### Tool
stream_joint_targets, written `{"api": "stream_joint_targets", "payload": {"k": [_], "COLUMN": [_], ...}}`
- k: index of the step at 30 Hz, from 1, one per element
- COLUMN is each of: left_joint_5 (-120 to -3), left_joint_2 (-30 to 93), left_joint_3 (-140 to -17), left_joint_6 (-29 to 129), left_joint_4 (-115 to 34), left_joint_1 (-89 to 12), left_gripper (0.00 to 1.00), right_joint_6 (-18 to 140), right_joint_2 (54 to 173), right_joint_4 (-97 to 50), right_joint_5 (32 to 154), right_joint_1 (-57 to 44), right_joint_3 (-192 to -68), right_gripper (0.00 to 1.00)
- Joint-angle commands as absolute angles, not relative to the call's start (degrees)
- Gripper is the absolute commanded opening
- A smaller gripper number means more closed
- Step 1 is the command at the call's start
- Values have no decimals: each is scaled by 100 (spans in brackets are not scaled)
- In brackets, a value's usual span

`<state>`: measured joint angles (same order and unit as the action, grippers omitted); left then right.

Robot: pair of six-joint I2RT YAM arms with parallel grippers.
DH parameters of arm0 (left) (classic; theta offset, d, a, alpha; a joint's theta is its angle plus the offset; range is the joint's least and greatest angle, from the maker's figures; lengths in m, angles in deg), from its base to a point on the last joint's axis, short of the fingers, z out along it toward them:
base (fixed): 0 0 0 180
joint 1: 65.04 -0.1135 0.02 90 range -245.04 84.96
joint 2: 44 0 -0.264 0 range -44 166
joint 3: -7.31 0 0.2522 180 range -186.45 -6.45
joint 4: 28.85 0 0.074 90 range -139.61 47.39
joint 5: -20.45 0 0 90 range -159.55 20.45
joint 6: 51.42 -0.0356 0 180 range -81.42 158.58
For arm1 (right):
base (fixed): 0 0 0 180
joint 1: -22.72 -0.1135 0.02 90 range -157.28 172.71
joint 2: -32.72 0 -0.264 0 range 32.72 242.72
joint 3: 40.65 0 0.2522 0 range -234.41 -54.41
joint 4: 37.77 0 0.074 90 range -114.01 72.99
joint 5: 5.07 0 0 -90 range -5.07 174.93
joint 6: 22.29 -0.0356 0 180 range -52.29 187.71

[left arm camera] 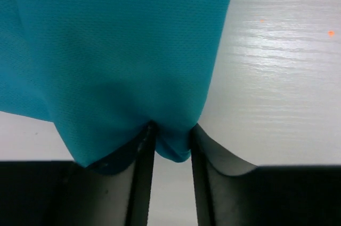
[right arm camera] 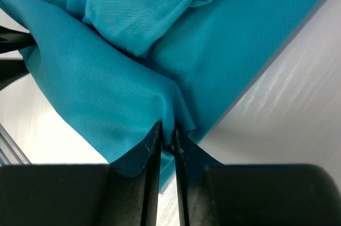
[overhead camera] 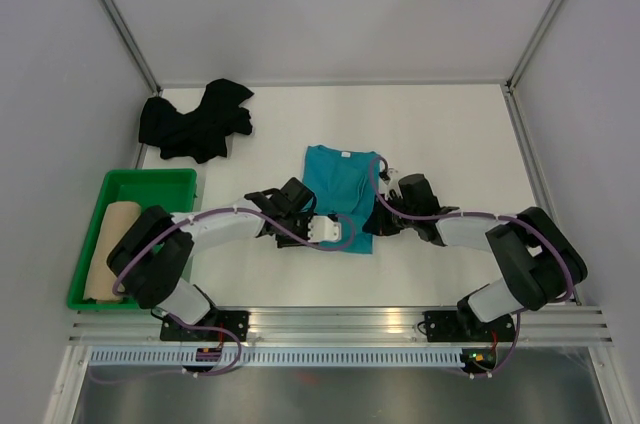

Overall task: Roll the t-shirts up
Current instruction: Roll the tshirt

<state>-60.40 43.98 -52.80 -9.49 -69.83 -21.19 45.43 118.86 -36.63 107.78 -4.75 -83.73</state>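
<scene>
My left gripper (left arm camera: 171, 130) is clamped on a bunched fold of the teal shirt (overhead camera: 338, 184). Cloth touches both fingers, w/ a loose lobe hanging btw them. My right gripper (right arm camera: 167, 130) pinches a thin ridge of the same shirt, fingers nearly together.

The shirt lies mid-table as a broad rectangle somewhat longer near-far, collar at the far end. I hold it at its near-left edge and its right edge. There's open table (overhead camera: 450, 134) to the right and far side of it. To the left there's room up to the green tray (overhead camera: 150, 178) at the left edge. Walls (overhead camera: 60, 64) close in on the left, right and far sides.

The black shirt (overhead camera: 195, 122) sits crumpled in the far-left corner, well apart. The tan roll (overhead camera: 110, 249) lies in the tray, a neat cylinder along its length.

Teal fabric: fine-mesh knit, matte, soft folds, w/ a lighter layer showing in the right wrist view. Table: white, faint grain, slight sheen. Tray: plastic, rectangular, raised rim.
</scene>
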Motion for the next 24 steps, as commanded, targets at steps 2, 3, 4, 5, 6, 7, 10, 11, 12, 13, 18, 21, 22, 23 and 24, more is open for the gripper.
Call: {"api": "stream_joint_targets", "payload": {"k": [2, 3, 4, 5, 6, 7, 10, 11, 12, 13, 18, 21, 22, 23, 24], "left_joint_5": [-6182, -6138, -6155, -6147, -6129, -6120, -5866, -5752, -5490, -5348, -4697, -4530, -4469, -4363, -4328], "left_joint_2": [4802, 4785, 4784, 4724, 4688, 4644, 4416, 4372, 4293, 4266, 4160, 4187, 4187, 4187, 4196], "left_joint_3": [-5093, -5110, -5128, -5128, -5154, -5189, -5443, -5540, -5741, -5847, -6287, -6463, -6490, -6568, -6604], "left_joint_6": [-1126, -1082, -1064, -1003, -994, -959, -897, -897, -897, -906, -1002, -1143, -1169, -1187, -1204], "left_joint_4": [-6643, -6643, -6643, -6651, -6756, -6844, -7387, -7590, -7766, -8150, -8725, -9050, -9086, -9190, -9235], "left_joint_1": [-2092, -2092, -2092, -2092, -2092, -2101, -2206, -2250, -2294, -2399, -2681, -2847, -2970, -3023, -3059], "left_gripper": [27, 10, 3, 2, 2, 2, 2, 2, 2, 2, 2, 2, 2, 2, 2], "right_joint_6": [4802, 4829, 4872, 4977, 5048, 5109, 5478, 5592, 5837, 6014, 7392, 8570, 8877, 8950, 9038], "right_joint_2": [11824, 11771, 11727, 11596, 11499, 11394, 10658, 10498, 10331, 10190, 9346, 8985, 8802, 8730, 8677], "right_joint_4": [-3508, -3482, -3438, -3316, -3245, -3097, -2859, -2806, -2753, -2683, -2630, -2515, -2611, -2681, -2708], "right_joint_5": [10796, 10822, 10831, 10831, 10831, 10831, 10927, 10962, 10998, 11102, 11051, 10569, 10393, 10026, 9840], "right_joint_1": [-427, -392, -383, -374, -339, -321, -312, -321, -321, -330, -1021, -1942, -2147, -2463, -2622], "right_joint_3": [-8500, -8500, -8509, -8535, -8552, -8596, -8701, -8728, -8746, -8781, -8623, -8360, -8159, -8061, -7982], "right_gripper": [25, 28, 33, 35, 36, 39, 46, 47, 48, 50, 52, 53, 54, 56, 57]}}
